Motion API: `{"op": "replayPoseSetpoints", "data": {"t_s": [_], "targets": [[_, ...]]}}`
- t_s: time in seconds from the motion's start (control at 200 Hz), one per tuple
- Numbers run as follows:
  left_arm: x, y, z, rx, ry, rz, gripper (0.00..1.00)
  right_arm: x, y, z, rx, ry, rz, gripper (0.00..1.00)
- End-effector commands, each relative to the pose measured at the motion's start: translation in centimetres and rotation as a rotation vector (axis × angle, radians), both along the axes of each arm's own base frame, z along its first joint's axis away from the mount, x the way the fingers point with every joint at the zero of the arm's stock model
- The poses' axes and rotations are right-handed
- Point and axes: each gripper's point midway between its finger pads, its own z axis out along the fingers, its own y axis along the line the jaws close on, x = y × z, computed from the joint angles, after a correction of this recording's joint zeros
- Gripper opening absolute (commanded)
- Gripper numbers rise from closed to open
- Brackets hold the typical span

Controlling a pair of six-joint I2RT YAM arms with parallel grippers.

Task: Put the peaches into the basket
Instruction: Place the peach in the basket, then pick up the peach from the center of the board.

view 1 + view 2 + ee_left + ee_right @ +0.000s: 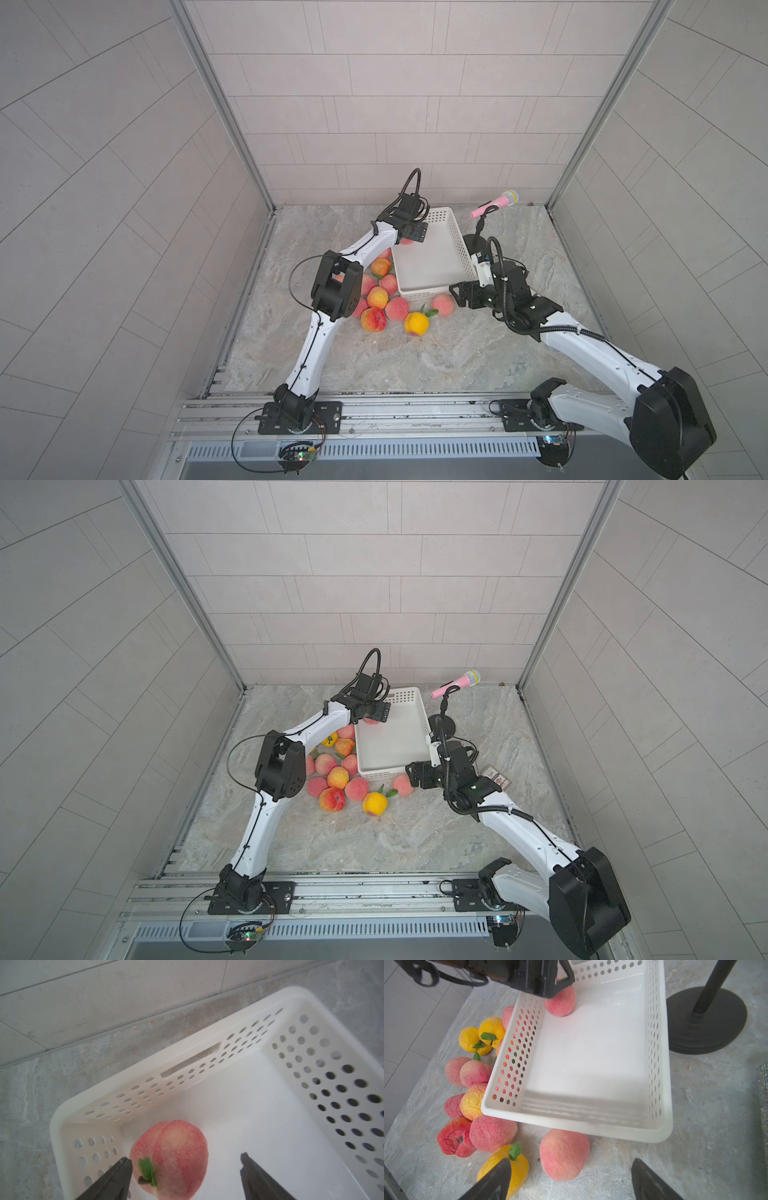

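The white perforated basket (430, 293) (390, 773) stands at mid-table. One pink peach (169, 1157) (560, 1003) lies on its floor by the far left corner. Just above that peach hangs my left gripper (411, 233) (184, 1158), open: one finger sits close beside the fruit, the other well clear of it. A heap of pink, orange and yellow peaches (378, 297) (475, 1076) lies outside the basket's left wall. My right gripper (457, 293) (571, 1162) is open low over the table, at a lone pink peach (443, 304) (563, 1155) in front of the basket's near wall.
A yellow leafed peach (416, 324) (508, 1165) lies beside my right gripper's fingers. A pink toy microphone (494, 203) on a black round-based stand (708, 1022) stands right of the basket. A small card (496, 777) lies behind the right wrist. Tiled walls enclose three sides.
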Motion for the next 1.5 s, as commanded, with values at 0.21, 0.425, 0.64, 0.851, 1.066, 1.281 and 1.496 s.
{"op": "replayPoseSetpoints", "data": {"t_s": [0.21, 0.425, 0.64, 0.851, 1.066, 1.281, 1.496], "targets": [[-6.2, 2.0, 8.8, -0.211, -0.061, -0.02, 0.88, -1.4, 0.0, -1.4, -0.065, 0.107, 0.016, 0.87], [-10.5, 6.7, 8.8, -0.23, -0.023, 0.014, 0.88, -2.0, 1.6, -3.5, -0.102, 0.17, 0.082, 0.87], [-11.8, 9.9, 9.4, -0.323, 0.018, 0.084, 0.88, -1.3, 3.0, -5.0, -0.112, 0.189, 0.092, 0.87], [-13.5, 12.1, 8.8, -0.352, 0.072, 0.085, 0.88, -1.0, 3.5, -7.0, -0.113, 0.23, 0.08, 0.86], [-14.4, 13.2, 8.3, -0.324, 0.069, 0.082, 0.88, -0.6, 4.3, -7.7, -0.075, 0.237, 0.08, 0.88], [-14.4, 13.3, 8.6, -0.331, 0.065, 0.079, 0.88, 0.0, 3.6, -8.7, -0.115, 0.245, 0.036, 0.84], [-14.5, 13.7, 8.7, -0.332, 0.061, 0.086, 0.88, 0.2, 3.8, -9.6, -0.115, 0.244, 0.041, 0.77]]}}
